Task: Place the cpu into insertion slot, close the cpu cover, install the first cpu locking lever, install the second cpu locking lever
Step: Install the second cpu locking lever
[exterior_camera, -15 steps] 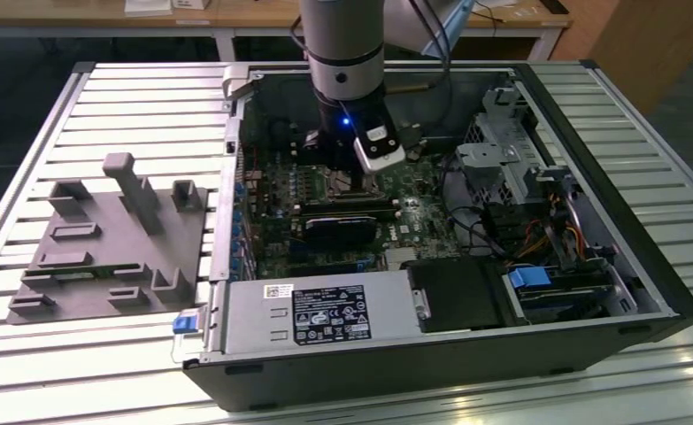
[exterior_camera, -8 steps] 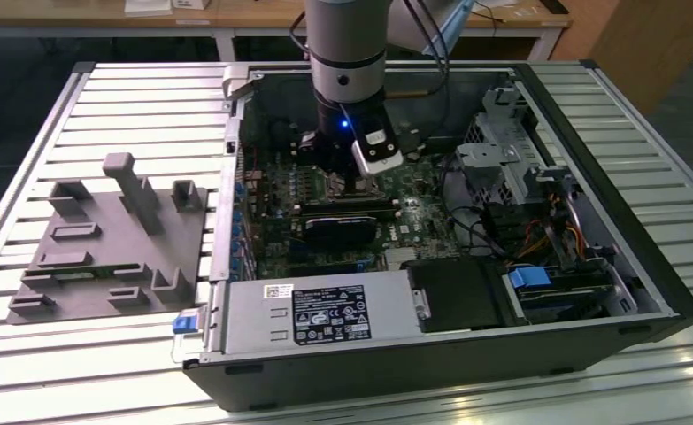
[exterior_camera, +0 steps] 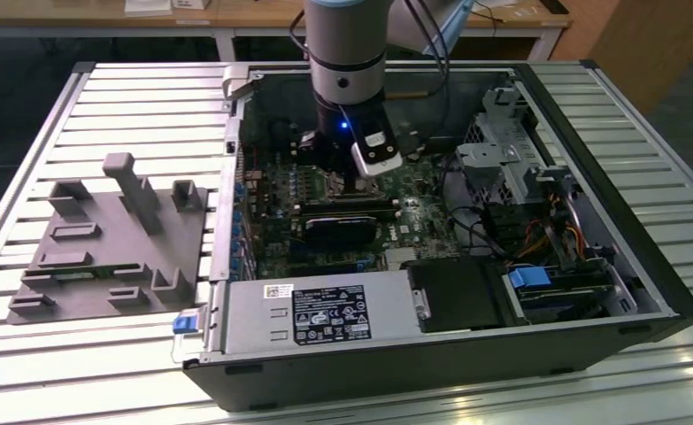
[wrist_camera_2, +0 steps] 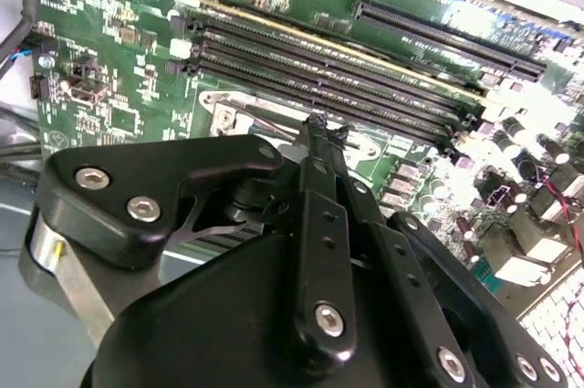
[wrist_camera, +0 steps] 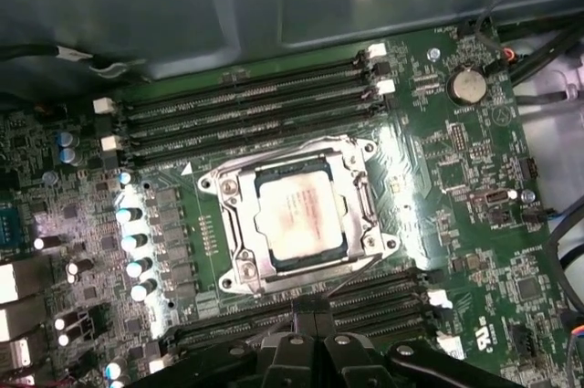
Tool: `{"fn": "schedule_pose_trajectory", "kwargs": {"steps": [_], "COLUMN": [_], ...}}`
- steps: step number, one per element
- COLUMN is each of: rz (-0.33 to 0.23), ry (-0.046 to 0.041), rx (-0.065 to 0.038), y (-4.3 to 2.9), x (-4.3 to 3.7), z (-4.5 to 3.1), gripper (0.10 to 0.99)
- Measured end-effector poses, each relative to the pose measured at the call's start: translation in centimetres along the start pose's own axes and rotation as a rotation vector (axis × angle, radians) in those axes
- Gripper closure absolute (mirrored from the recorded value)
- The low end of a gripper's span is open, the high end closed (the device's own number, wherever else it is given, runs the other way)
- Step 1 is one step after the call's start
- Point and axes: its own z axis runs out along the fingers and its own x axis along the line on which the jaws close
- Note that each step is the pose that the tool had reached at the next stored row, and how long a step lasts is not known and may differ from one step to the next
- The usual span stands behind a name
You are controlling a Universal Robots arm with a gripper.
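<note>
In the second wrist view the black gripper (wrist_camera_2: 315, 128) is sitting with its fingers (wrist_camera_2: 321, 224) pinched right together, nothing gripped between them, tip hovering just over the green motherboard (wrist_camera_2: 119, 59) next to the long black memory slots (wrist_camera_2: 347, 78). Can't tell if the tip is actually touching anything.

Going left to right in the exterior view: a grey plastic fixture tray (exterior_camera: 110, 239) is lying on the slatted metal table (exterior_camera: 74, 354), then the open black computer case (exterior_camera: 441, 354) with the arm reaching down into it, and the drive cage (exterior_camera: 505, 159) is sitting on that view's right.

In the first wrist view the small square cpu with the dull silver top (wrist_camera: 299, 219) is already lying flat in the insertion slot (wrist_camera: 266, 262), and the thin silvery cpu cover frame (wrist_camera: 356, 178) is lying down around it, between two banks of memory slots. A round coin battery (wrist_camera: 466, 86) is sitting well apart.
</note>
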Motion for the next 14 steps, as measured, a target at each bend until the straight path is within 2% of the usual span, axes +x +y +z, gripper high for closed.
{"fn": "schedule_pose_trajectory", "kwargs": {"steps": [4, 8, 14], "rz": [-0.005, -0.015, -0.04], "ry": [-0.0001, -0.0027, 0.0025], "rx": [-0.025, -0.037, -0.052], "y": [-0.23, -0.52, -0.87], "x": [0.02, 0.02, 0.23], "z": [0.12, 0.23, 0.53], "gripper": [0.98, 0.98, 0.98]}}
